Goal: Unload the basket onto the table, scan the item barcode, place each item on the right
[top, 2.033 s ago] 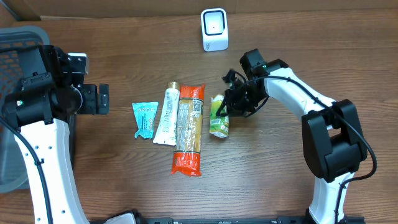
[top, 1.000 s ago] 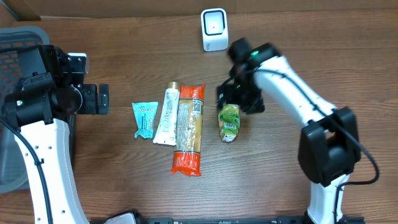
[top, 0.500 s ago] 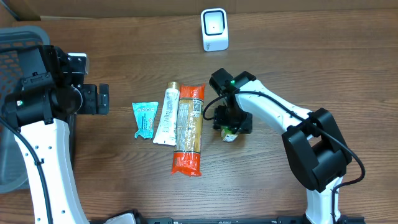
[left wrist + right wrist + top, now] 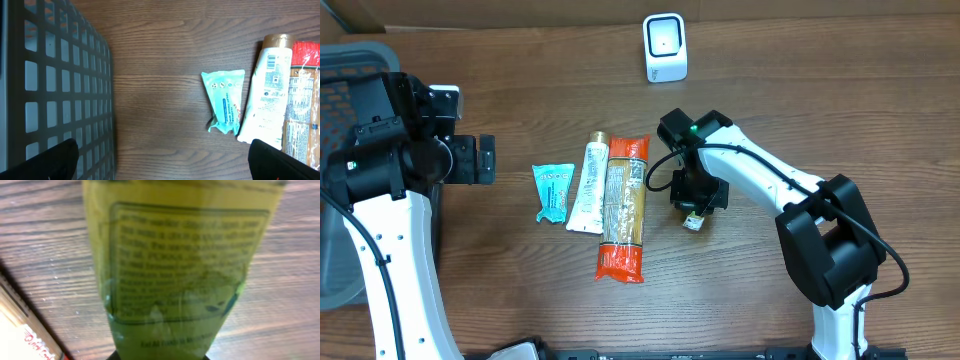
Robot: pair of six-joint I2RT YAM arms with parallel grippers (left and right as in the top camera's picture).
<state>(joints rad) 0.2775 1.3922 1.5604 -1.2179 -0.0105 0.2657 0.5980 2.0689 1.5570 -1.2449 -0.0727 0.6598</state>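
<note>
While the R arm bends down over the green pouch (image 4: 695, 222), I only see the pouch's lower end poking out from under the right gripper (image 4: 696, 193) on the overhead cam. The pouch is tilted up on end just right of the orange pasta pack (image 4: 623, 205). The wrist cam is all blurry green label (print unreadable), so I can't tell whether the fingers are pinching it. The left gripper (image 4: 487, 160) hangs well left of the pack, fingers spread wide, nothing in them. A white tube (image 4: 588, 187) lies against the pack's left edge, w/ a teal packet (image 4: 555, 192) just beyond. The scanner (image 4: 665, 47) stands past the pack's far end, slightly right.
</note>
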